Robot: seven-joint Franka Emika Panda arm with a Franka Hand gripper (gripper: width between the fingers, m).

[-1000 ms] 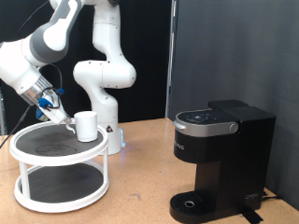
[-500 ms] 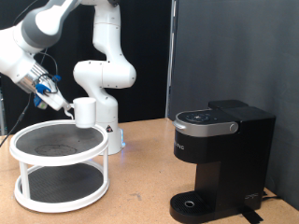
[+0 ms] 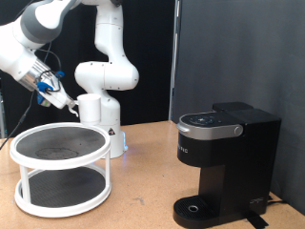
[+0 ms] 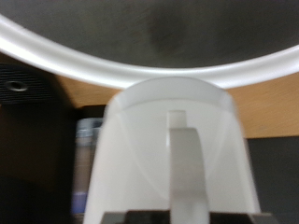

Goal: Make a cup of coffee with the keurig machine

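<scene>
Closest to you in the exterior view is the keurig (image 3: 225, 165), sitting on the table (image 3: 143, 191) at the view's right, lid down, with its round drip tray at the base. Use it as your landmark.

Well to its left stands the white stand (image 3: 61, 170), two round tiers, and both tiers that you can see carry nothing.

Above the stand's right rim, and higher than the keurig's lid, you have the cup (image 3: 91, 109) hanging in the air, clear of the top tier. It shows against the white arm base (image 3: 107, 91) behind it, so its outline is hard to pick out there. The gripper (image 3: 69, 108) sits at the cup's left side, away from the keurig, with the arm running up and off to the upper left.

In the wrist view the cup (image 4: 175, 154) fills most of the picture, handle facing the camera, and the handle runs down between the dark finger edges at the bottom, so your fingers are pinching the cup by its handle. Beyond it you see the stand's white rim (image 4: 65, 61), a strip of table, and the dark keurig (image 4: 28, 140) to one side.
</scene>
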